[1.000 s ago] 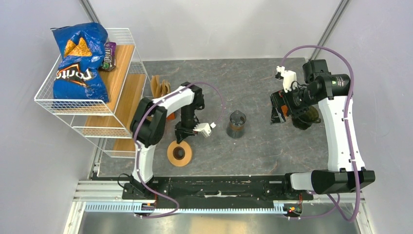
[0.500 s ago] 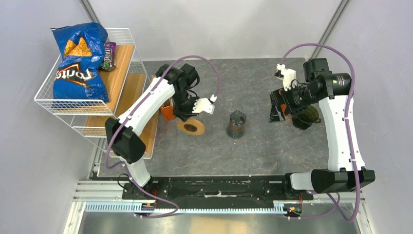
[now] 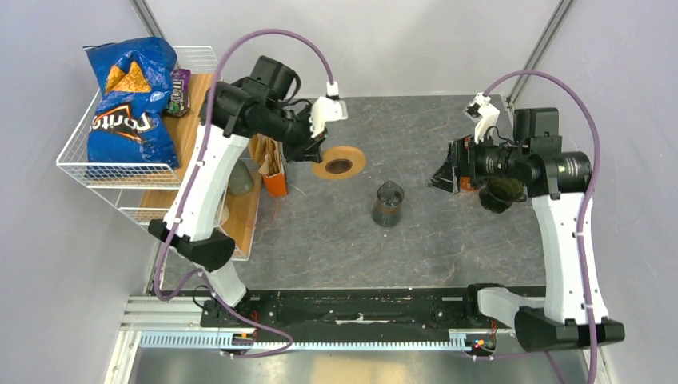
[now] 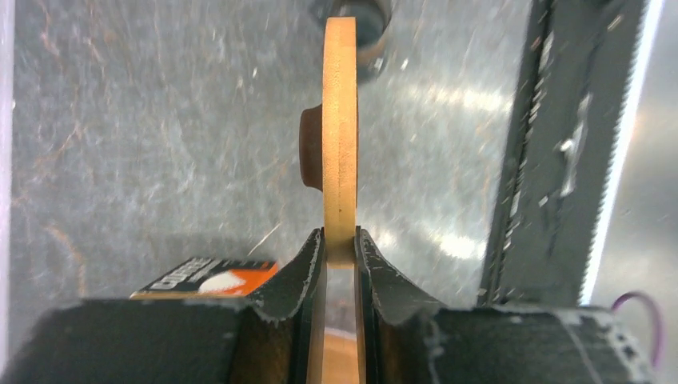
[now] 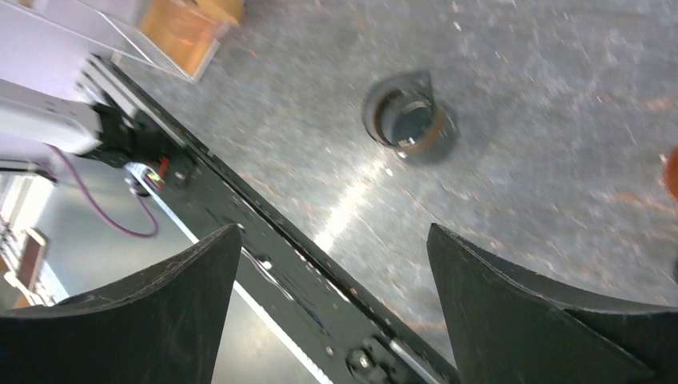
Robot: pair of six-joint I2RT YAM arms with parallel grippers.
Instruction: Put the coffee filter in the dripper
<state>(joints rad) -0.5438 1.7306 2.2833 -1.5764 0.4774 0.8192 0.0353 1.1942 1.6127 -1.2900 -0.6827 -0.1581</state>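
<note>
disc [image 3: 354, 159] tan | chip bag [image 3: 132, 120] blue | table [image 3: 416, 128] mottled grey | box [image 3: 276, 183] orange | cable [image 3: 272, 35] purple

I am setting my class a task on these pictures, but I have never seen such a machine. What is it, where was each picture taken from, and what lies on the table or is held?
Two robot arms, the left arm and right arm, are bolted at the near edge of a grey table. One picture looks down from above; the other two come from wrist cameras. The left gripper pinches a flat tan ring by its edge. The right gripper is open and empty. A dark glass cup stands mid-table; a wire shelf at left holds a blue chip bag.
</note>
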